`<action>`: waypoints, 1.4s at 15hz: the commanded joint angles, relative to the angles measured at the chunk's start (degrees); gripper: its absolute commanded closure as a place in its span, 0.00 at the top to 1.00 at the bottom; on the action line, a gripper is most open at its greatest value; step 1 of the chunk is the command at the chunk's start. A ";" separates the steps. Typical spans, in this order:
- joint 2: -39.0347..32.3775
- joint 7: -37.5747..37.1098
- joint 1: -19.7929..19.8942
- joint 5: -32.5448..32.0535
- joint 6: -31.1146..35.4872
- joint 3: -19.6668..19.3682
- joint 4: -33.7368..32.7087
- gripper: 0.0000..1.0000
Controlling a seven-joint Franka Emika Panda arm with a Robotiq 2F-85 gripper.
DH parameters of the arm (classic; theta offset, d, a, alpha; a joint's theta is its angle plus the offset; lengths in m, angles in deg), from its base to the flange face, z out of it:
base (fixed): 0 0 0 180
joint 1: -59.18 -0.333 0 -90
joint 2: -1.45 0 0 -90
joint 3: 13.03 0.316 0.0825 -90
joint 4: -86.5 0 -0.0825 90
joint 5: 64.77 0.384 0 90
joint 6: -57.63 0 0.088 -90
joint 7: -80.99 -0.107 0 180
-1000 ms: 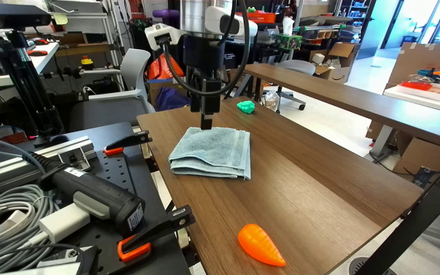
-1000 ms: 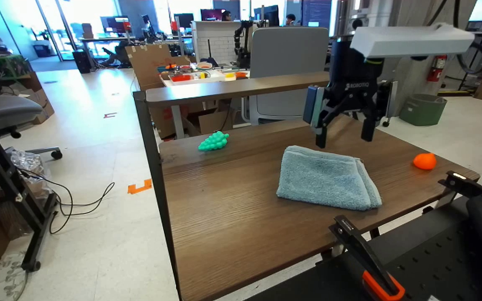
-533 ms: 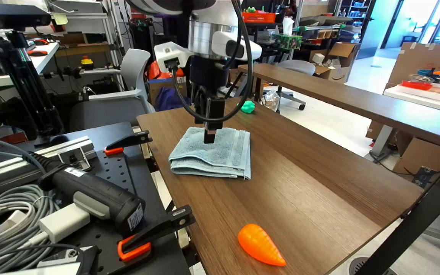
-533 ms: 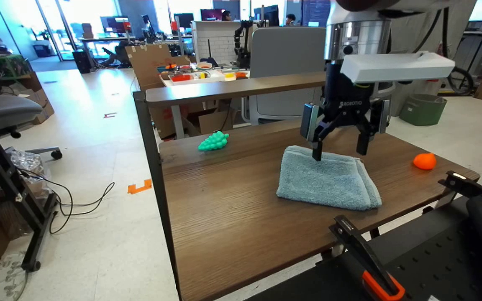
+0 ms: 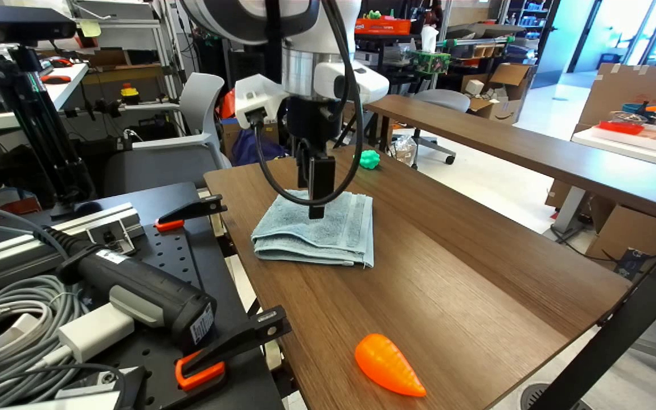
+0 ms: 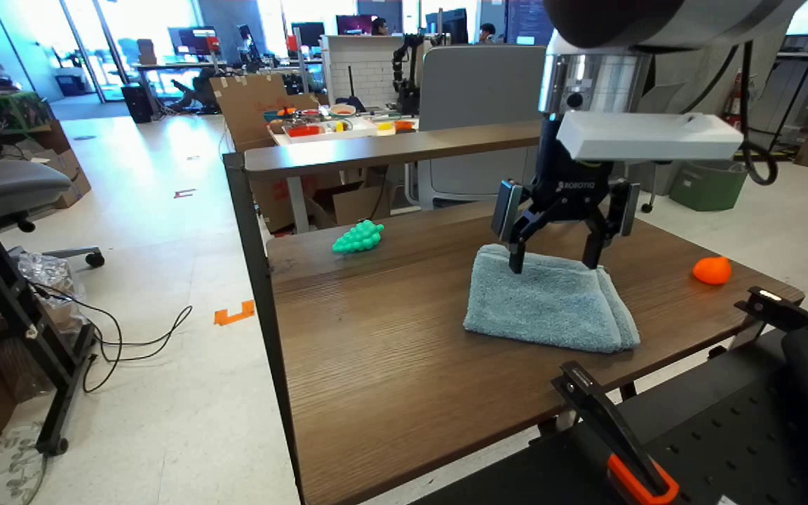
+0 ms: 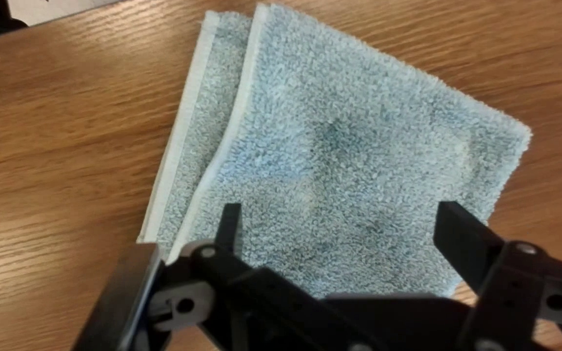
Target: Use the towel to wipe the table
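Note:
The towel is a pale blue-grey folded cloth lying on the table. It shows in both exterior views (image 5: 288, 225) (image 6: 551, 312) and fills the middle of the wrist view (image 7: 359, 122). The table has a brown wood-grain top (image 5: 447, 296) (image 6: 376, 365) (image 7: 66, 146). My gripper points down over the towel with its fingers spread apart and nothing between them. It shows in both exterior views (image 5: 316, 213) (image 6: 554, 265) and in the wrist view (image 7: 340, 204). Both fingertips overlap the towel in the pictures; I cannot tell whether they touch it.
An orange carrot-like toy (image 5: 388, 364) (image 6: 712, 271) and a green grape-like toy (image 5: 369, 159) (image 6: 358, 237) lie on the table. Black clamps (image 5: 237, 341) (image 6: 607, 421) sit on the dark bench beside the table. A black post (image 6: 257, 294) stands at a table edge.
My gripper has come down from above to close over the towel, and drifted slightly left in an exterior view. Its fingers stay spread. The towel and toys have not moved.

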 commanded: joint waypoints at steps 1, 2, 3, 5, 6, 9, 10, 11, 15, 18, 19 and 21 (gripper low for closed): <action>-6.54 -1.91 -2.79 0.57 6.86 -0.50 -1.37 1.00; -8.50 -2.32 -3.43 0.93 8.03 -0.36 -2.15 1.00; -10.15 -2.45 -3.97 1.08 8.20 -0.24 -3.04 1.00; -12.35 -2.61 -5.14 1.08 8.01 -0.23 -4.05 1.00; -12.34 -4.06 -7.74 -0.62 6.70 -2.68 -4.05 1.00; -10.29 -1.85 -5.63 0.70 6.84 -1.08 -2.95 1.00; -10.18 -1.84 -5.55 0.71 6.84 -1.09 -2.93 1.00; -10.40 -2.04 -5.49 0.91 5.90 -0.99 -3.54 1.00; -12.49 -0.42 -4.90 2.18 4.18 3.29 -4.62 1.00; -14.35 -0.57 -6.72 2.13 6.42 6.24 -4.31 1.00; -14.94 -0.69 -7.28 2.13 6.56 7.02 -4.63 1.00; -14.85 -1.38 -9.00 2.04 6.73 7.96 -4.34 1.00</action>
